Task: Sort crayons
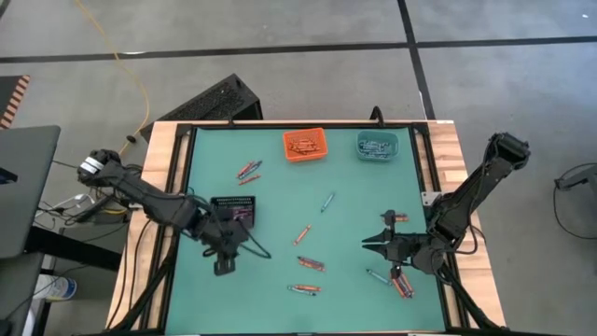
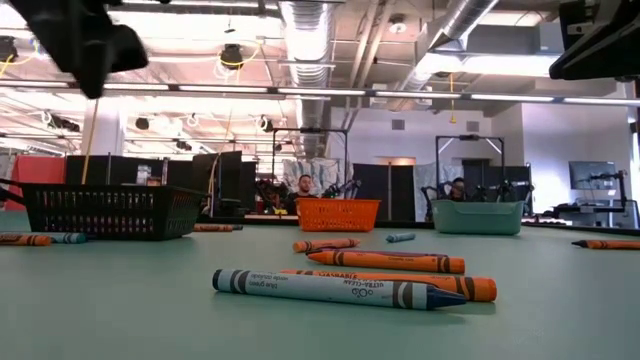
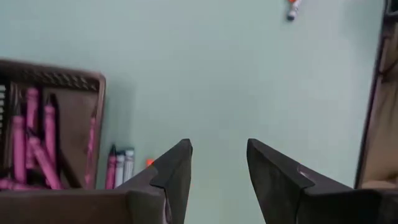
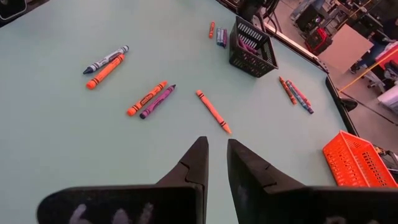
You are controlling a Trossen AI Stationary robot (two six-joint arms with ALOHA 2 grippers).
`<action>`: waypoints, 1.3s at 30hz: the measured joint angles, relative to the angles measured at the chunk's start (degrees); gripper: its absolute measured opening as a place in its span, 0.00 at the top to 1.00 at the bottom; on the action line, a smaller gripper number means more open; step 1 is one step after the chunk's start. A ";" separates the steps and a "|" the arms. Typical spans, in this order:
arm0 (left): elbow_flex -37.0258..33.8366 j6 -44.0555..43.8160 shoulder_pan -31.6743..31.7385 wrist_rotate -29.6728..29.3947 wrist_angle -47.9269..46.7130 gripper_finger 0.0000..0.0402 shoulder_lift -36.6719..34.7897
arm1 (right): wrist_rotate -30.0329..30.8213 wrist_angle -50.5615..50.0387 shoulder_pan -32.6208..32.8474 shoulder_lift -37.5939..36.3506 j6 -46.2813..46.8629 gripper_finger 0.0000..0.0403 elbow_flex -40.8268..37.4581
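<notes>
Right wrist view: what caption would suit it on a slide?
Empty right gripper hovers over the green table, loose crayons ahead, black bin and orange bin beyond.

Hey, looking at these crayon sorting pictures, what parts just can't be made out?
- Black bin, left wrist view: cut off by the picture's edge, so its pink crayons cannot be counted.
- Orange bin and teal bin, high view: contents too small to tell; in the low view their walls hide them.
- Crayons beside the right gripper, high view: bunched and partly under the arm, colours unclear.
</notes>
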 joint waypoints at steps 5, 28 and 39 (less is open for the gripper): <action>-3.40 -3.75 -4.47 -2.54 -0.29 0.64 0.00 | -0.02 0.02 0.00 0.00 0.02 0.84 0.00; -21.82 -7.58 -6.89 -11.43 10.19 0.64 -0.01 | -0.02 0.01 -0.01 0.00 0.00 0.84 0.00; -21.82 -3.15 -5.56 -13.88 10.84 0.67 -0.02 | -0.02 0.00 0.00 0.00 -0.02 0.84 0.00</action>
